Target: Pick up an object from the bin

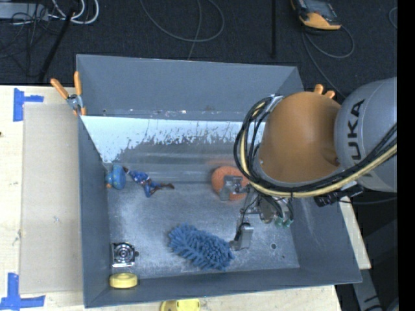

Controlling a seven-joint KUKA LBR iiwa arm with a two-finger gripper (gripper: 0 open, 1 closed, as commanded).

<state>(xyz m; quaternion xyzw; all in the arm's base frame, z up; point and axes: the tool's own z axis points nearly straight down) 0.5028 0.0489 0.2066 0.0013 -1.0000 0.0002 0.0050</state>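
Nothing is seen lifted yet, so the pick is judged barely begun; a small blue toy (117, 177) by the bin's (94, 225) left wall and a yellow roll (123, 280) in its front left corner are left untouched. A fluffy blue duster (198, 246) is laid near the front edge, its right end just beside the claw (242, 236). Whether the claw is apart or together cannot be told.

I count six now. One duster (200, 246), one orange ball (220, 175), two blue toys (117, 177) (149, 185), one silver reel (122, 254), one yellow disc (123, 280).
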